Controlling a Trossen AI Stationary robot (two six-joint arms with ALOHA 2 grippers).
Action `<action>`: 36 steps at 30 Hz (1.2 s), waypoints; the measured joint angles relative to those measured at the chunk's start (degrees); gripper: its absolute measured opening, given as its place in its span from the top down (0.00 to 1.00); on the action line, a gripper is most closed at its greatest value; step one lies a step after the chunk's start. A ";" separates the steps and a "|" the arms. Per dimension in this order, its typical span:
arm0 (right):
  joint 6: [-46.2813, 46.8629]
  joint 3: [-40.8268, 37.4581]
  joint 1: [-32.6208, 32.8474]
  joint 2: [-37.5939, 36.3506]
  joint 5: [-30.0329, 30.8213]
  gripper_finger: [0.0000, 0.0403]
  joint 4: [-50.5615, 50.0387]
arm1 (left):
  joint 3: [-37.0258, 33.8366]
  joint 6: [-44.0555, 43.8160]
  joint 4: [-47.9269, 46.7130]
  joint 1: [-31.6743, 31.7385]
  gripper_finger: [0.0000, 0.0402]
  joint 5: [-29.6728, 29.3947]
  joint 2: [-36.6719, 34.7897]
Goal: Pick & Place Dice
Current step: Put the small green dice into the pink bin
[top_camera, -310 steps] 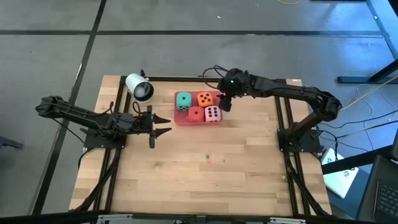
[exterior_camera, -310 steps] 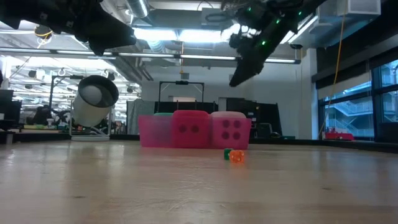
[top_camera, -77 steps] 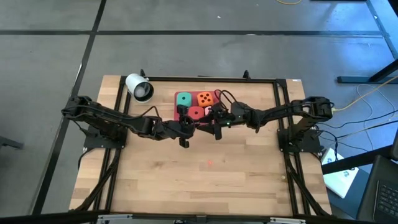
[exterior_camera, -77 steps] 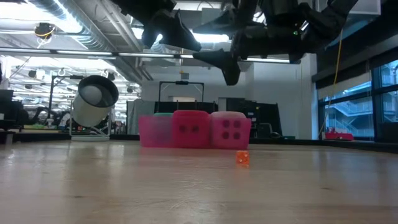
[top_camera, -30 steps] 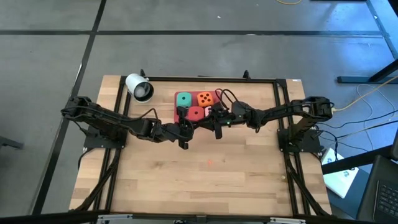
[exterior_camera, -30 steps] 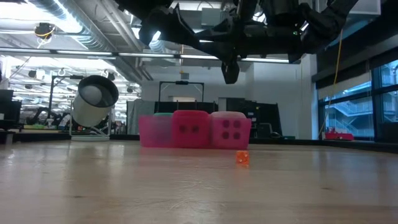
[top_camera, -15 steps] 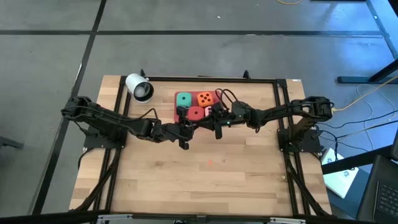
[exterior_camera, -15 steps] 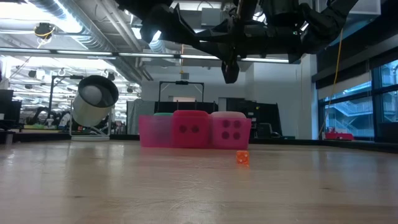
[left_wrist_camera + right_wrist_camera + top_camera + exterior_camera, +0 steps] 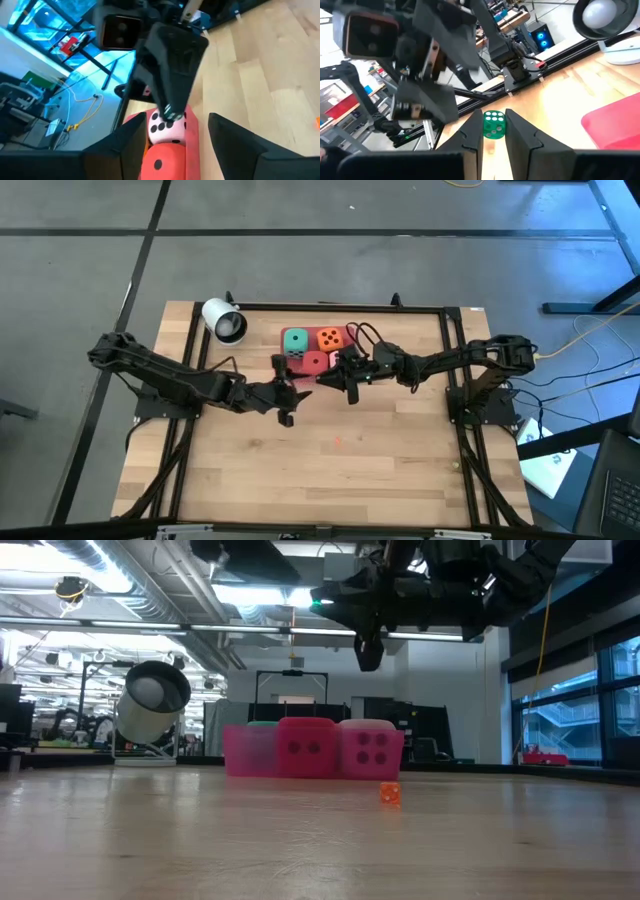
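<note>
Large dice: four are sitting in the pink tray (image 9: pixel 245 750) near the desk's far edge: teal (image 9: pixel 295 340), orange (image 9: pixel 329 337), red (image 9: pixel 314 361), pale pink (image 9: pixel 165 127).
Small dice: two; a small green die (image 9: pixel 493 124) and a small orange die (image 9: pixel 337 442), the latter lying mid-desk.
Right gripper (image 9: pixel 325 377): pinching the small green die above the tray's near side.
Left gripper (image 9: pixel 283 392): hanging beside it, fingers spread, holding nothing.
Surface: wooden desk (image 9: pixel 400 470); one white cylinder (image 9: pixel 224 320) is standing at the far left corner.
Room: strip lights are glowing overhead.

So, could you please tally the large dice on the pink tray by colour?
Teal-green die: 1
Orange die: 1
Red die: 1
Pale pink die: 1
Total: 4
</note>
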 joint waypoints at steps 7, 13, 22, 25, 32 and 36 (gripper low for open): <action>-1.82 0.00 -1.44 -0.46 -5.71 0.87 2.92 | 0.00 -5.14 -6.20 -2.77 0.47 -3.68 -5.84; -11.13 0.00 -2.18 -4.59 -7.96 0.87 1.37 | 0.00 -12.43 -14.15 -2.87 0.48 -3.77 -9.99; -26.64 0.00 -2.28 -11.83 4.24 0.87 -18.48 | -2.41 -18.37 -20.25 -2.87 0.49 -3.47 -14.51; -29.17 -0.02 -2.24 -13.14 8.84 0.87 -23.84 | -6.91 -19.39 -17.62 -2.87 0.50 -3.71 -17.89; -31.68 -2.30 -4.13 -13.35 15.94 0.87 -24.79 | -21.79 -20.01 -0.93 -2.87 0.51 -2.81 -28.04; -28.55 -8.90 -8.73 -13.31 16.09 0.87 -18.02 | -28.18 -19.23 8.92 -2.85 0.51 0.82 -31.38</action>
